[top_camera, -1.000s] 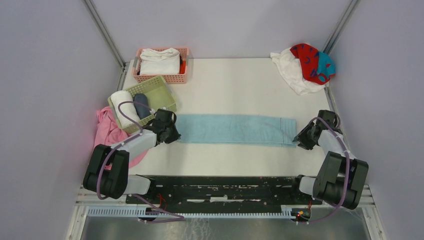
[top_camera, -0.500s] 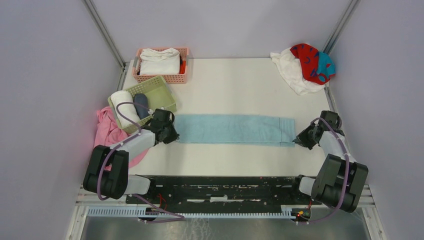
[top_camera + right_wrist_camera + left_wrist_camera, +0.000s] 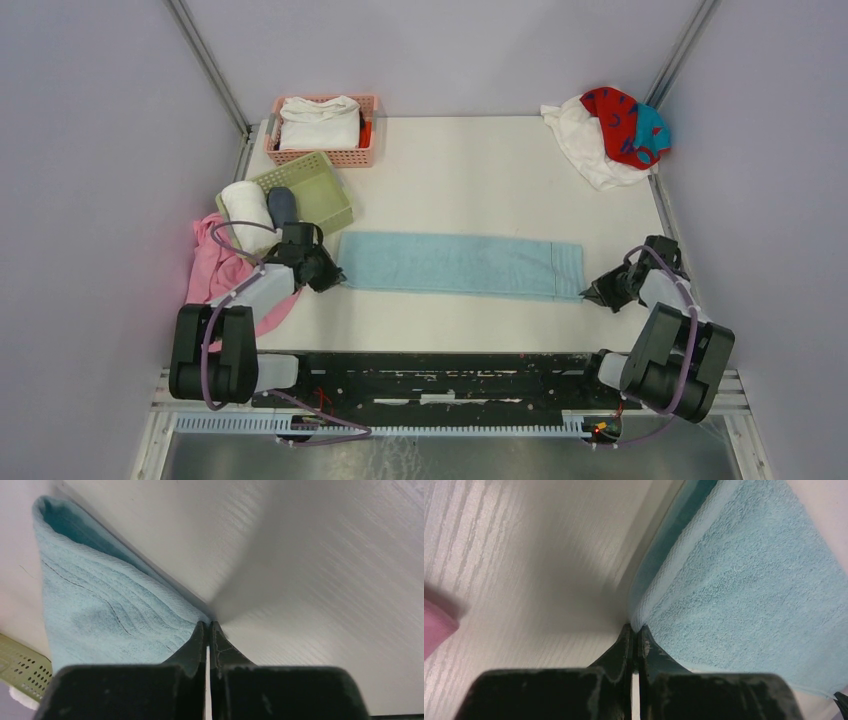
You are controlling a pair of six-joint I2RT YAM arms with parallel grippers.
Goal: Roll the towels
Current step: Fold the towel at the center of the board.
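Left hand (image 3: 333,283): low on the worktop (image 3: 470,170), fingers pressed together, pinching the near left corner of the light blue towel (image 3: 460,265). The wrist view shows the hem lifted slightly right at the tips.

Right hand (image 3: 588,294): also closed tight, nipping the towel's near right corner. The cloth peaks up off the worktop into the tips.

The towel lies as a long flat strip stretched between the two hands. It is folded in layers, with an open fold showing at the corner beyond the right hand.

Pink cloth (image 3: 213,268): bunched at the worktop's edge, just to the outer side of the left hand.

Beyond the left hand: green basket (image 3: 325,195), holding a white roll (image 3: 240,205) and a dark roll (image 3: 282,206) side by side.

Farther beyond it: pink basket (image 3: 345,156) at the back edge, with a folded white cloth (image 3: 320,122) inside.

Far beyond the right hand, in the back corner: white towel (image 3: 585,145) in a loose heap, with the red towel (image 3: 615,118), teal-blue marks, lying on it. Both are well apart from either hand.
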